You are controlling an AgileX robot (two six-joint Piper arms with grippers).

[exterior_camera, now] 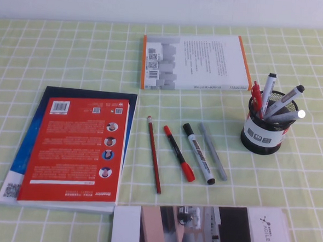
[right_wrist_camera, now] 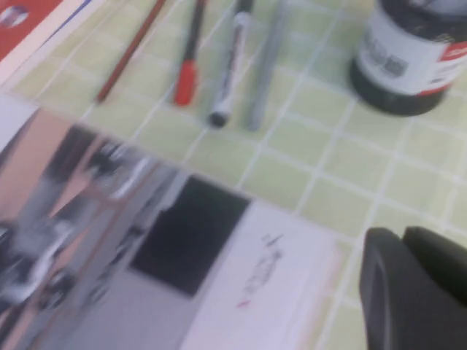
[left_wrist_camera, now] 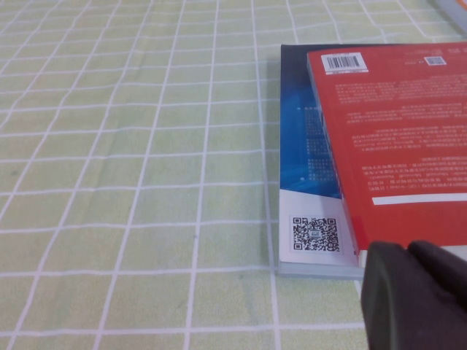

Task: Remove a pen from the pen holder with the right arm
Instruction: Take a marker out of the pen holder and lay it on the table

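Note:
A black mesh pen holder (exterior_camera: pixel 265 130) with a white label stands at the right of the table, with several pens and markers (exterior_camera: pixel 268 92) sticking out of it. The right wrist view shows the holder (right_wrist_camera: pixel 408 58) ahead of my right gripper (right_wrist_camera: pixel 403 235). That gripper is shut on nothing and hovers over the near table by the brochure's edge. My left gripper (left_wrist_camera: pixel 410 251) is shut and empty too, above the near corner of the red book (left_wrist_camera: pixel 398 138). Neither arm appears in the high view.
Four writing tools lie side by side mid-table: a dark red pencil (exterior_camera: pixel 154 155), a red pen (exterior_camera: pixel 178 153), a black-and-white marker (exterior_camera: pixel 198 153) and a grey pen (exterior_camera: pixel 213 150). A white and orange book (exterior_camera: pixel 195 63) lies at the back, stacked books (exterior_camera: pixel 75 148) at left, a brochure (exterior_camera: pixel 204 230) at the front.

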